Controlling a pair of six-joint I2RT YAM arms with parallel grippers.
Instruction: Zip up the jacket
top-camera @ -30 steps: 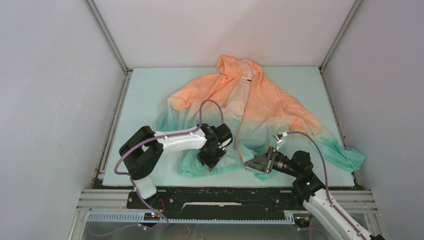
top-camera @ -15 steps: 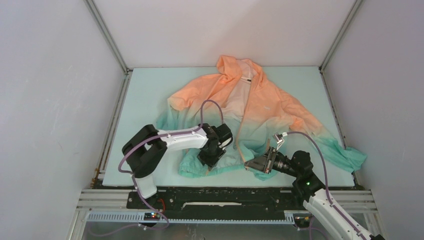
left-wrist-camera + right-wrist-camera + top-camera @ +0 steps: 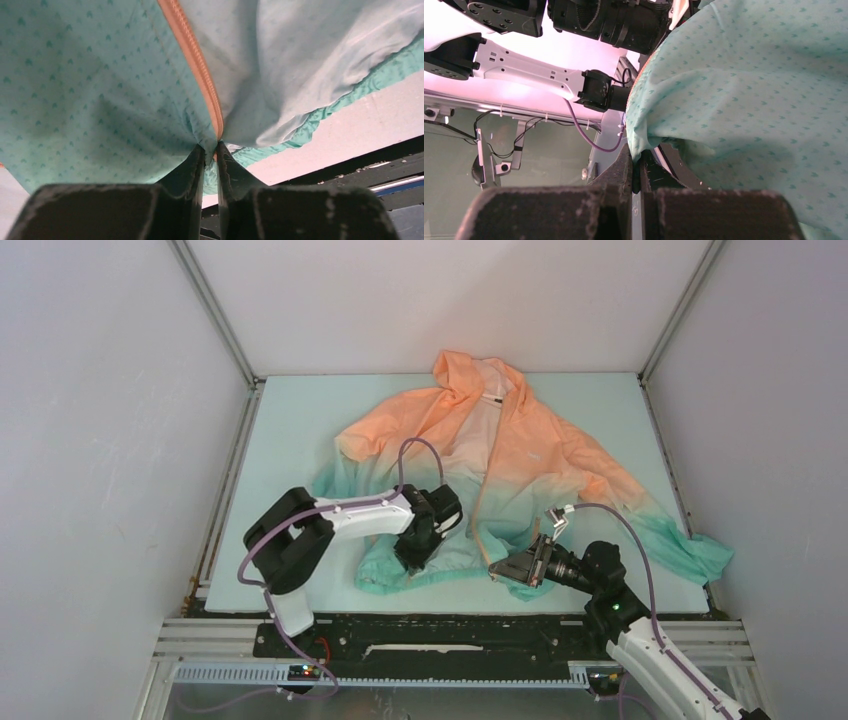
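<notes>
The jacket [image 3: 520,455] lies spread on the table, peach-orange at the hood and mint-teal at the hem, its front open. My left gripper [image 3: 412,558] is shut on the teal hem of the left front panel, pinching the bottom end of the orange zipper tape [image 3: 197,65]; it also shows in the left wrist view [image 3: 210,150]. My right gripper [image 3: 503,568] is shut on the teal hem edge [image 3: 644,135] of the right front panel, holding it just above the table; it also shows in the right wrist view [image 3: 636,157]. The zipper slider is not visible.
The pale mat [image 3: 300,425] covers the table inside white walls. A black rail [image 3: 450,635] runs along the near edge. The jacket's right sleeve [image 3: 690,545] reaches toward the right wall. The left arm's cable [image 3: 415,455] loops over the jacket.
My left gripper has shifted slightly up and left with the hem, bunching the teal fabric a little. The right gripper has not moved.
</notes>
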